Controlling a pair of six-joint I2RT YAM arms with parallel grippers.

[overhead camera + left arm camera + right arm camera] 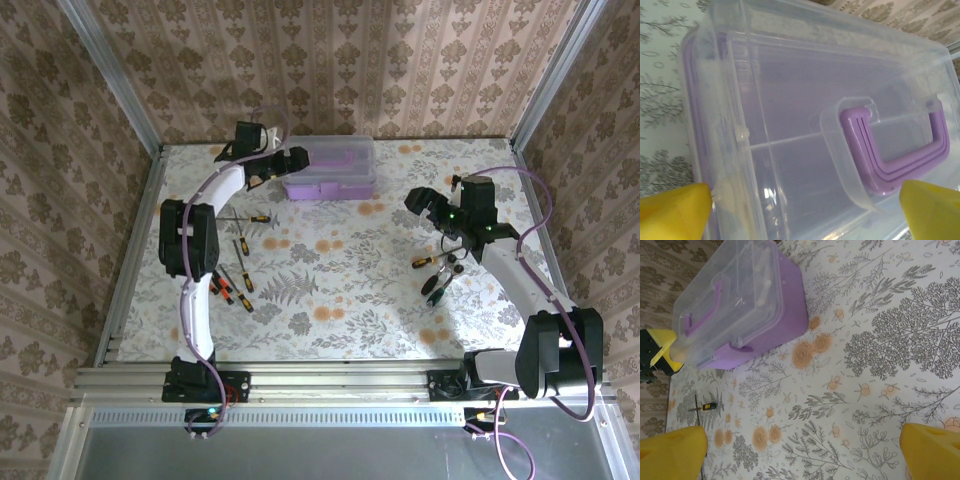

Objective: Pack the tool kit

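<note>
Because the lid is down on the box, nothing can go inside yet, and that seems to explain how everything is arranged. The flower-patterned bench (pixel 330 300) carries the whole job. At its far edge, a little left of centre, stands the purple box (pixel 328 170). Its clear lid (pixel 805 90) is shut and the purple handle (pixel 900 155) lies flat on top. Through the lid the compartments look empty.

The left arm (pixel 195 240) reaches over to the box's left end. The left tool (pixel 801 217) hangs just above the lid with its jaws spread wide, gripping nothing. One yellow fingertip (pixel 672 212) sits at the lid's rim, though I cannot tell whether it touches. My guess is that it is placed there to steady the box or to work the lid open.

The right tool (pixel 802 455) hovers over bare bench to the right of the box, well apart from it. Its jaws are also wide and empty, probably waiting their turn.

The screwdrivers (pixel 232 275) lie loose in two lots, one beside the left arm and a few just beneath the right arm (pixel 520 265). Each lot is within reach of its own arm, so either could carry them once the lid is up.

Smallest is the latch (pixel 737 343) on the box's front. It looks fastened and likely wants releasing first.
</note>
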